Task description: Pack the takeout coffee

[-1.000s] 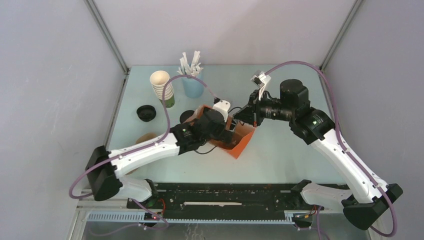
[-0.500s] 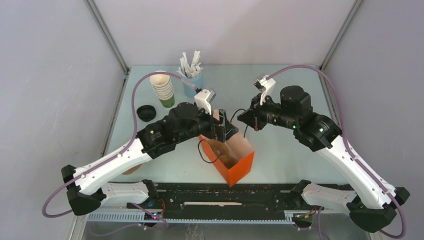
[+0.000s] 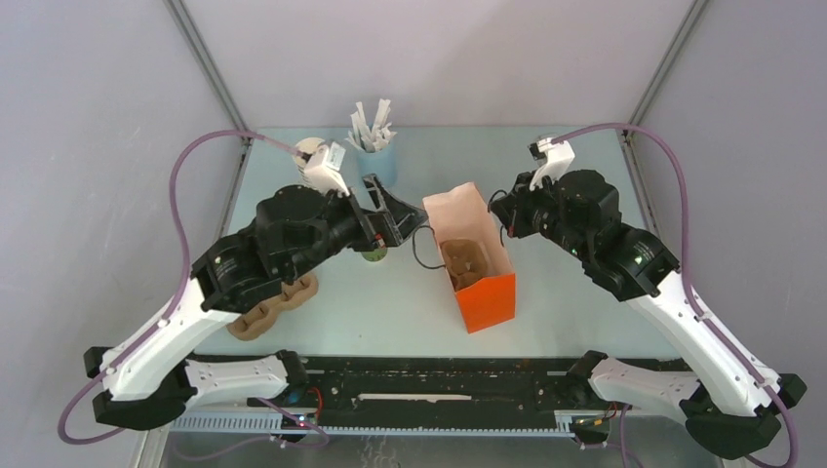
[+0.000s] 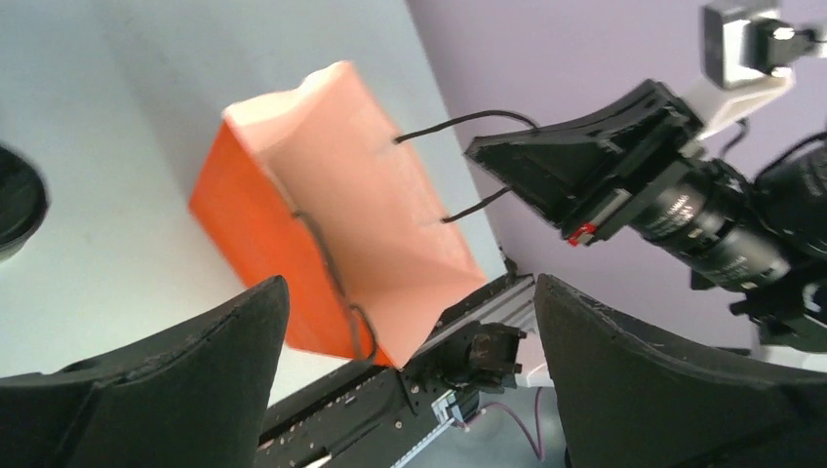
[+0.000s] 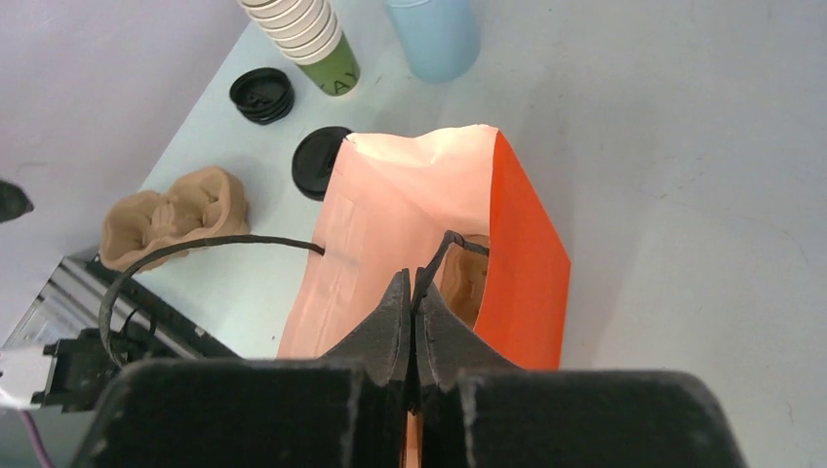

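Observation:
The takeout coffee (image 5: 317, 163) shows as a black-lidded cup standing just left of the orange paper bag (image 5: 527, 263). In the top view only a sliver of the cup (image 3: 374, 254) shows under my left gripper (image 3: 400, 219). The left gripper (image 4: 410, 292) is open and empty, left of the bag (image 4: 322, 224), with the lid's edge (image 4: 15, 210) at the frame's left side. My right gripper (image 5: 411, 283) is shut on the bag's black cord handle (image 5: 444, 249) above the open bag (image 3: 473, 263). In the top view the right gripper (image 3: 507, 210) is at the bag's right rim.
A brown cardboard carrier (image 3: 273, 307) lies front left, and something brown sits inside the bag (image 5: 468, 283). A loose black lid (image 5: 261, 95), the stack of cream-and-green cups (image 5: 307, 34) and the light blue cup of white sticks (image 3: 375, 156) stand at the back.
My left arm has pulled back left and away from the bag, its gripper open. The bag has shifted right and now stands upright, held by its handle in the right gripper.

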Robot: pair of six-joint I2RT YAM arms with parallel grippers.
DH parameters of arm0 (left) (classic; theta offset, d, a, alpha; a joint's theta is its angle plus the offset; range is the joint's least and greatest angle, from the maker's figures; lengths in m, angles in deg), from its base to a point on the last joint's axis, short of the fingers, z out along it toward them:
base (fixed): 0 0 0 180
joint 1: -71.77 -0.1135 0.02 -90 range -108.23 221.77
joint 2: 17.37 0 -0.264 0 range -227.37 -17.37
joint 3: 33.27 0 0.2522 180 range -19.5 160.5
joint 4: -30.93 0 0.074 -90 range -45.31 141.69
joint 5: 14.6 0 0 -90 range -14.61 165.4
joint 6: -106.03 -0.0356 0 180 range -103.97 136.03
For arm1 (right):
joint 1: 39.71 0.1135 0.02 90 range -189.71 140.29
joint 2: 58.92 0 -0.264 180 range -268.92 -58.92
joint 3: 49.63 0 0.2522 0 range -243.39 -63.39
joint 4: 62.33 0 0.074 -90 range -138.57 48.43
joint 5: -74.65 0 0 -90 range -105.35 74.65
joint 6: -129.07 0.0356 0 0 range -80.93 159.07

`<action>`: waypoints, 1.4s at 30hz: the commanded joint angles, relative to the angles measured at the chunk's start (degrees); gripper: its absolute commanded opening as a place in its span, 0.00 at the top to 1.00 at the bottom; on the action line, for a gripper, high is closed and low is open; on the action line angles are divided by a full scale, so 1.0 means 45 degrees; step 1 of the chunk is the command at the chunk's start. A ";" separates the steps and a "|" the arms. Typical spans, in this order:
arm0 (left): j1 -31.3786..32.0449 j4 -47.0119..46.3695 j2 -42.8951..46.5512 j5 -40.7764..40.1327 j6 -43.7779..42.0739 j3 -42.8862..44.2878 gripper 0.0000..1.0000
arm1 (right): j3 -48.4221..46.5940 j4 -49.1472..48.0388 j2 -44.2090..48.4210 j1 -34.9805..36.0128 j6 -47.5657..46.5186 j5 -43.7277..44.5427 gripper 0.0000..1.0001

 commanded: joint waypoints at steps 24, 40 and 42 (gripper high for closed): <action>-0.0017 0.1926 -0.3135 0.0230 -0.0478 0.5436 1.00 | -0.2037 -0.0357 0.1329 0.0241 0.0805 0.1695 1.00; -0.3100 -0.0583 -0.3317 0.4294 0.0217 0.0047 1.00 | 0.0708 -0.0502 0.0932 -0.1518 0.0908 0.1153 1.00; -0.2865 -0.0322 -0.3270 0.4408 0.0048 0.1239 1.00 | 0.0051 -0.0297 0.1499 -0.1161 0.0628 0.1523 1.00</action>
